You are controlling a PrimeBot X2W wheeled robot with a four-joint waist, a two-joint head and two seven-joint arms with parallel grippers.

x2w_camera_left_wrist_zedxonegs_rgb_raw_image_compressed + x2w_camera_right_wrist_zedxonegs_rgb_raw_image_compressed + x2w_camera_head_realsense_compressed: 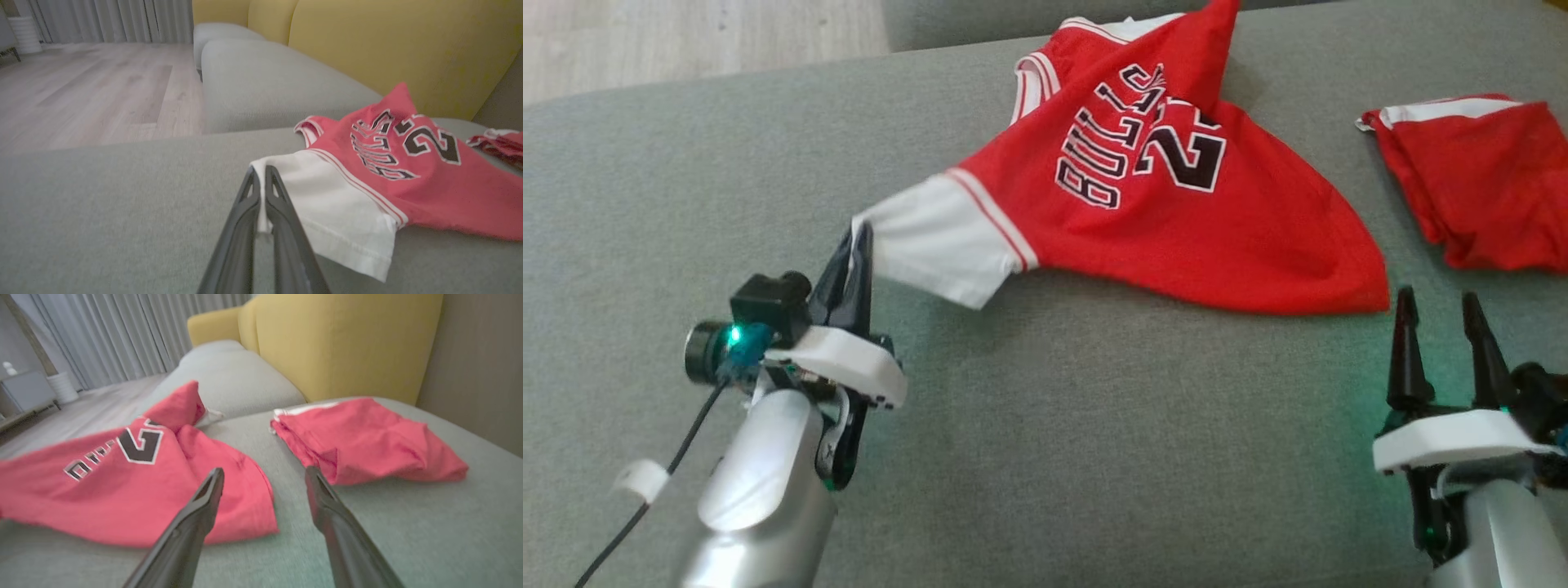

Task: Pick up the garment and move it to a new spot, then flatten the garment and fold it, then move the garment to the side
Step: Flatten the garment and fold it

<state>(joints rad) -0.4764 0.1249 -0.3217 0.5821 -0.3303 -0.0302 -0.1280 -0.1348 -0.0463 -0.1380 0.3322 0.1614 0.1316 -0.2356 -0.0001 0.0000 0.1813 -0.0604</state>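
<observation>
A red basketball jersey with black lettering and a white band lies rumpled on the grey sofa seat. My left gripper is shut on the corner of the jersey's white band, lifting that corner off the seat. In the left wrist view the closed fingers pinch the white cloth. The right gripper stands open at the lower right, just off the jersey's red bottom corner, with nothing between its fingers. Seen from the right wrist, the jersey spreads to the left of the open fingers.
A second red garment lies bunched at the far right of the seat, also seen as a red garment from the right wrist. Yellow back cushions rise behind. Wooden floor lies beyond the sofa's left end.
</observation>
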